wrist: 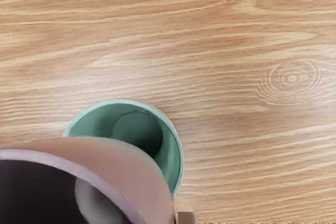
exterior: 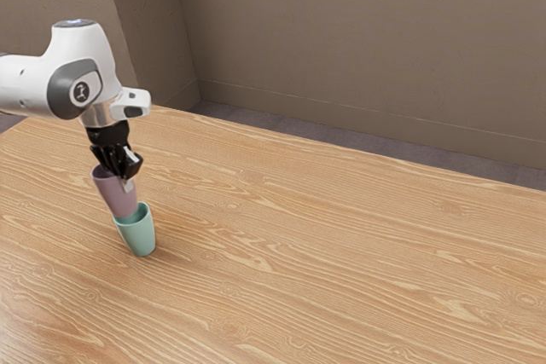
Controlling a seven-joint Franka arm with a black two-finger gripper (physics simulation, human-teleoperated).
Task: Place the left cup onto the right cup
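the mauve cup [wrist: 105,163], cut by the wrist view's edge, hides part of the green cup [wrist: 126,124]

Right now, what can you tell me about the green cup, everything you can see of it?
The green cup is a small, plain tumbler without a handle, mint-coloured with a matte plastic look, and wider at its open mouth than at its base. It sits on the wooden table and stands upright. Its inside is bare, and the lower end of the purple cup dips into its mouth, seemingly against the rim.
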